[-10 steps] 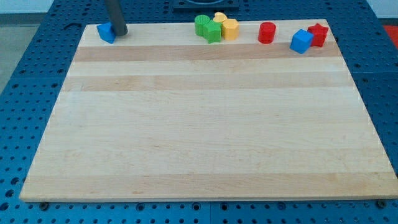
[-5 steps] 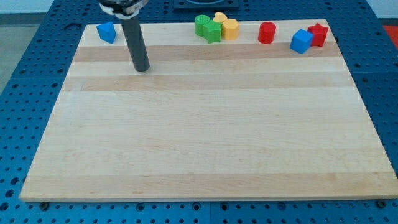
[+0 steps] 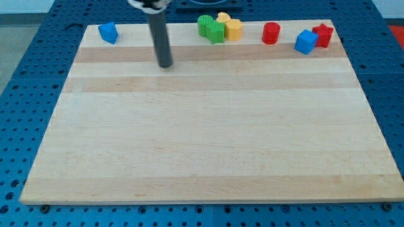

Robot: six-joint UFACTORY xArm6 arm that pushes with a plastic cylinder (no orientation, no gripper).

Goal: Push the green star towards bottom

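Observation:
The green star [image 3: 217,32] sits near the board's top edge, touching a second green block [image 3: 205,26] on its left and a yellow block [image 3: 233,29] on its right. Another yellow block [image 3: 223,17] lies just behind them. My tip [image 3: 165,64] rests on the wooden board [image 3: 202,126], to the left of and below this cluster, touching no block.
A blue block [image 3: 108,32] lies at the board's top left corner. A red cylinder [image 3: 271,33], a blue cube [image 3: 306,41] and a red star [image 3: 322,34] sit along the top right edge. Blue perforated table surrounds the board.
My tip left the blue block at the top left, moved down onto the board, then slid right towards the green and yellow cluster. No block has moved.

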